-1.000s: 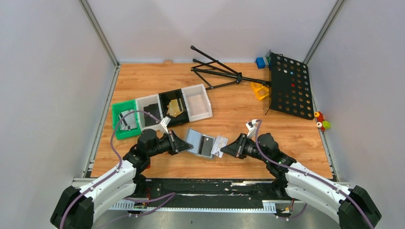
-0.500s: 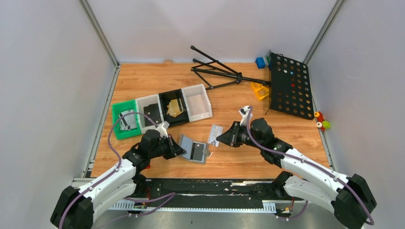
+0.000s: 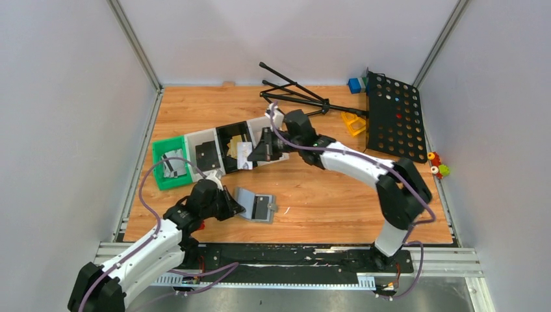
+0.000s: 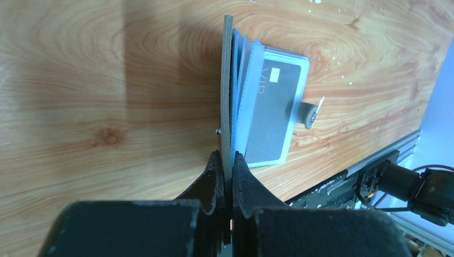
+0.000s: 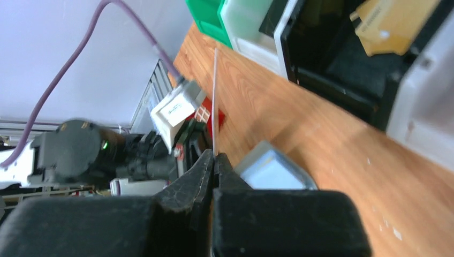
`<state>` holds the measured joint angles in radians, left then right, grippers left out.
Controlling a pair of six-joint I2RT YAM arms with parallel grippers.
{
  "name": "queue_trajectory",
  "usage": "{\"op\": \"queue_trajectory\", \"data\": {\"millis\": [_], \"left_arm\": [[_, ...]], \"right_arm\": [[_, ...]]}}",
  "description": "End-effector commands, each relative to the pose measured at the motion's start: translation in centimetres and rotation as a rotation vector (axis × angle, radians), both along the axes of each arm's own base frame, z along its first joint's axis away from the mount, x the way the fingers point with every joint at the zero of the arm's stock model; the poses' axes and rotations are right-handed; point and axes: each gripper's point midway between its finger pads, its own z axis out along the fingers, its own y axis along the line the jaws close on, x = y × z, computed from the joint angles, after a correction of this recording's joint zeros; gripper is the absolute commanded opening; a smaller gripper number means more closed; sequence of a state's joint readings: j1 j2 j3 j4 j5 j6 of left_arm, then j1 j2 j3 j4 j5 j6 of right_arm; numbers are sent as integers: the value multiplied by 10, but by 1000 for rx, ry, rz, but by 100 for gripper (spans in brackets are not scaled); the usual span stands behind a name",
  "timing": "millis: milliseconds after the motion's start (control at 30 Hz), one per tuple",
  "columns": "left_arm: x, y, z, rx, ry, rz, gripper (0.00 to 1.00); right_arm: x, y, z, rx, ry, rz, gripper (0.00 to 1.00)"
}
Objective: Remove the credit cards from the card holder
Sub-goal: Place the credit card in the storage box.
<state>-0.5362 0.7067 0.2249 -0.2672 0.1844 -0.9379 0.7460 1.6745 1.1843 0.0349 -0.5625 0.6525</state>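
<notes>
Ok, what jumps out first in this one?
The right end effector is stretched out to the row of trays, pinching a pale credit card at the front of the row. Closer to the arm bases, the left end effector is clamped on the cover of the open grey card holder, which has a dark card in its sleeve.
</notes>
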Motion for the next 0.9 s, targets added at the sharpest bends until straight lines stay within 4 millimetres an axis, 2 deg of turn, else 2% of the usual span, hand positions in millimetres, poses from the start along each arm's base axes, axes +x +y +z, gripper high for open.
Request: {"op": "queue_trajectory", "data": {"millis": [0,200,267,400,533,667,700,867], "left_arm": [[5,13,11,75,-20,36,0],[3,6,35,31,-87,-4,0],[4,12,46,66,-128,6,0],[1,18,62,113,-154,5,0],[-2,12,71,117,-144,-31,0],[-4,10,95,137,-178,-68,0],[-3,13,99,158,-188,-62,0],[-9,18,105,188,-152,-68,0]], "right_arm": [[15,49,22,74,-54,126,0],[54,105,25,147,-59,177,0],[65,120,15,161,-36,189,0],[74,145,13,201,-27,206,0],[78,169,16,250,-31,221,0],[75,192,21,314,-40,246,0],[73,198,16,321,-36,253,0],[63,219,20,360,-66,258,0]]}}
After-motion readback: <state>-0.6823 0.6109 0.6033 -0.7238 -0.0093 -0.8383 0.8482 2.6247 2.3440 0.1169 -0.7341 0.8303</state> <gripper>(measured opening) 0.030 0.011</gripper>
